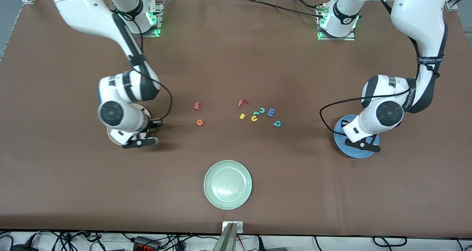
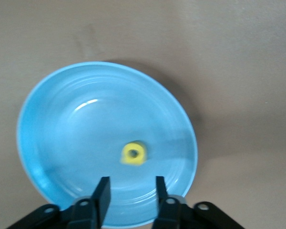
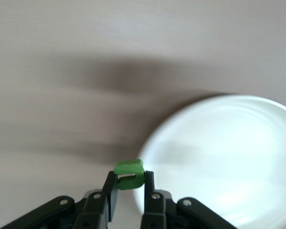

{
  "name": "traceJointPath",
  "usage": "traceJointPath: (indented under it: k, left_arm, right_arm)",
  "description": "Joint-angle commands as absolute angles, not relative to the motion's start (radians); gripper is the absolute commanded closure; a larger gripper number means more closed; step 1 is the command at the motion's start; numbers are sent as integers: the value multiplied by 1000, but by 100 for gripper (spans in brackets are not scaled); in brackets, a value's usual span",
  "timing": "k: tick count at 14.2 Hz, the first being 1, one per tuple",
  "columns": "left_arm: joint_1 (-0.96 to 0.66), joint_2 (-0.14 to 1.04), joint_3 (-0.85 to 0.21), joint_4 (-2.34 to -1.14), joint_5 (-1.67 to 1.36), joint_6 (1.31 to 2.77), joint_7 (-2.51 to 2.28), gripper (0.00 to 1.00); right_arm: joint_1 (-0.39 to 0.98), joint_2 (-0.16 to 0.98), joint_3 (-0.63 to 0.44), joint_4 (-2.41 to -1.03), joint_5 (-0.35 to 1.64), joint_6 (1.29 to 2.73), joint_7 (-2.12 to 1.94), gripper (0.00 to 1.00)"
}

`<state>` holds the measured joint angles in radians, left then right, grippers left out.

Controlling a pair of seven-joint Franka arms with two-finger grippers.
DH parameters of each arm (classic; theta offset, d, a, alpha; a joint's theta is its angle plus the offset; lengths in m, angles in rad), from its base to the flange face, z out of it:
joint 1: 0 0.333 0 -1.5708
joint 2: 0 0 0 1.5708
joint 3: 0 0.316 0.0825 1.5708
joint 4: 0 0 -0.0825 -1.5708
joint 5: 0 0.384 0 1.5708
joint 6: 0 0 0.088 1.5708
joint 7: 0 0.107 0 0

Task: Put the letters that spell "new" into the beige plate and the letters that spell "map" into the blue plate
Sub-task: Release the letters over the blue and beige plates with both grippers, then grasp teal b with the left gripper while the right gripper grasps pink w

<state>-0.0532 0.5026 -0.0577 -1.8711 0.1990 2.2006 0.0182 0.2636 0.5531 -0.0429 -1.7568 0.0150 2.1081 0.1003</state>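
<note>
- Letters first: green n [image 3: 129, 174] is pinched between the jaws of the right gripper [image 3: 130, 187], up over the tabletop [image 1: 236, 59] at the rim of the beige plate [image 3: 229, 157], at the right arm's end.
- Yellow a [image 2: 134, 154] lies in the blue plate [image 2: 66, 129], at the left arm's end; the left gripper [image 2: 132, 191] hangs over that plate with its jaws parted and nothing between them.
- Red-pink w [image 1: 197, 105] and orange e [image 1: 199, 122] lie on the bare tabletop near the middle, toward the right arm's end, the e nearer the front camera.
- Blue m [image 1: 271, 112] and teal p [image 1: 277, 124] lie toward the left arm's end of the loose group, the p nearer the front camera.
- Among them lie the red f [image 1: 242, 103], teal c [image 1: 262, 110], yellow u [image 1: 254, 117] and yellow s [image 1: 242, 116].
- Pale green plate [image 1: 228, 184] sits alone, nearest the front camera, well apart from the letters.
- Light print on a dark band runs around the left arm's forearm; I cannot make out the wording.
</note>
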Motion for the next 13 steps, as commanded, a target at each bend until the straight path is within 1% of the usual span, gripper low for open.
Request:
traceJointPath:
  k: [1, 3, 5, 6, 7, 8, 9, 11, 13]
  left_arm:
    - [-67, 497, -81, -1839, 213, 2181, 18, 0]
    - [-60, 499, -152, -1798, 163, 2175, 17, 0]
    - [-101, 511, -205, -1744, 140, 2175, 6, 0]
    - [-141, 537, -210, -1708, 140, 2175, -35, 0]
    - [-162, 554, -215, -1691, 140, 2175, -113, 0]
    - [-182, 561, -216, -1690, 140, 2180, -205, 0]
    - [-222, 580, -216, -1687, 141, 2184, -291, 0]
    - [-293, 609, -215, -1678, 156, 2189, -377, 0]
    - [-301, 638, -216, -1689, 161, 2189, -278, 0]
  right_arm:
    - [206, 503, -26, -1837, 15, 2101, 91, 79]
    - [184, 508, -26, -1859, 6, 2115, 91, 77]
    - [170, 517, -26, -1894, 6, 2144, 91, 75]
    - [167, 525, -26, -1920, 6, 2186, 91, 70]
    - [167, 529, -31, -1945, 6, 2228, 92, 59]
    - [172, 526, -31, -1944, 6, 2233, 100, 22]
    - [179, 512, -31, -1934, 6, 2230, 101, 0]
    - [219, 477, -26, -1904, 8, 2185, 127, 0]
    - [285, 463, -25, -1876, 8, 2151, 175, 0]
